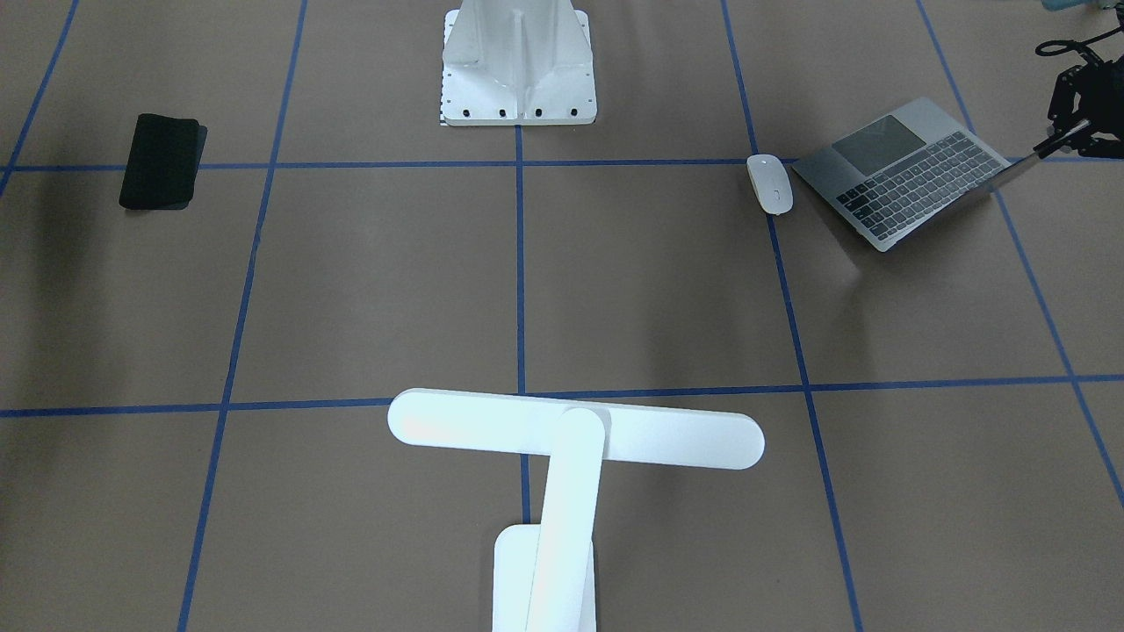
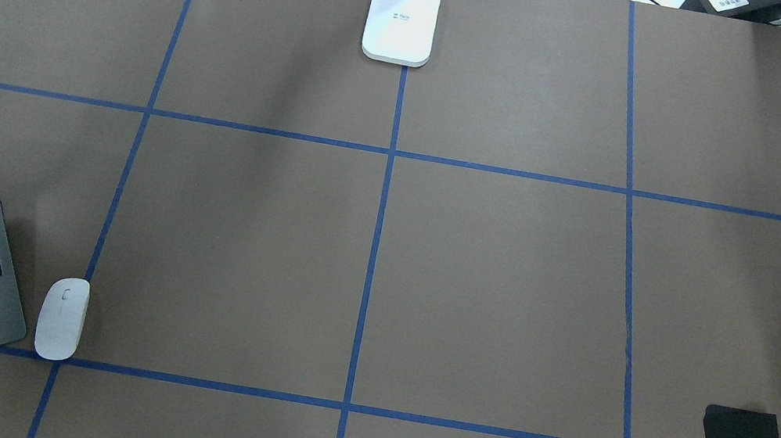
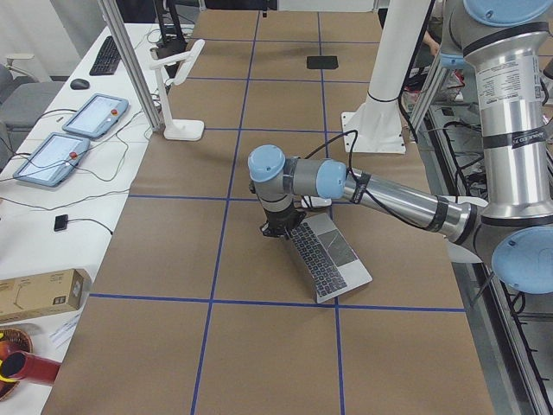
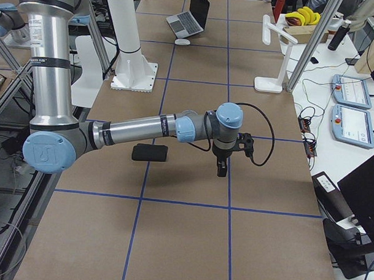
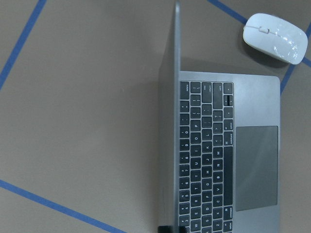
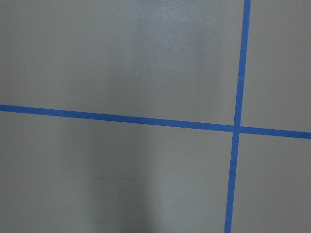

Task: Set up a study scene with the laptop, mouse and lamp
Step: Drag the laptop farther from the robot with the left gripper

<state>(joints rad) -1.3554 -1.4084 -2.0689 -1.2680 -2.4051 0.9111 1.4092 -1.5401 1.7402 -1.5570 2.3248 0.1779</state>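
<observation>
While my left jaws grip the laptop (image 1: 909, 175) lid, mouse (image 1: 770, 183) just beside; right jaws: open, empty.

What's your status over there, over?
Left gripper at laptop lid edge, grip unclear. Right gripper over bare table, open and empty. Laptop open, mouse beside it, lamp upright at far edge. Nothing blocking.
</observation>
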